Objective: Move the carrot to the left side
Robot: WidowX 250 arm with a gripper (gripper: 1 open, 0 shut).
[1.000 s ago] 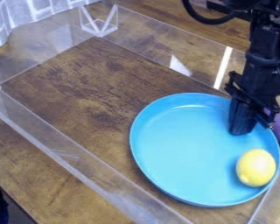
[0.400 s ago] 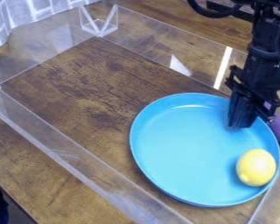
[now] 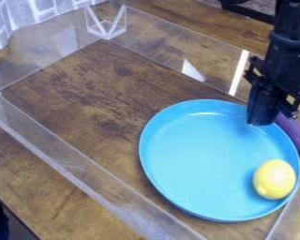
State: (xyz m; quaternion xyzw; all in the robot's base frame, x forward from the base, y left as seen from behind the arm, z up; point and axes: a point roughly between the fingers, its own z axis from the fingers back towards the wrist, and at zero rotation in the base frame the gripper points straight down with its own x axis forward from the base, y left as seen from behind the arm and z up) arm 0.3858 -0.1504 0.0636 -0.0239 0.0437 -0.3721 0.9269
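Wide wooden counter (image 3: 90, 103) fills the frame, fenced by a clear plastic wall (image 3: 65, 159), all bare boards across the left half. Lower right sits the big blue plate (image 3: 190, 164), and the one thing on it is a yellow lemon (image 3: 276, 179) near its right rim. The black gripper (image 3: 262, 119) hangs over the plate's upper right edge, pointing down, jaws pinched fully together, and I can't make out anything between them. The carrot? No orange shape shows anywhere. Just a purple thing (image 3: 298, 136) pokes out beside the plate at the right edge, touching or nearly touching the rim, mostly cut off; whether that is the task's thing I can't tell. If it's a toy carrot, I'd judge it light, stiff and a bit slick, so pinch it across the middle of its length.
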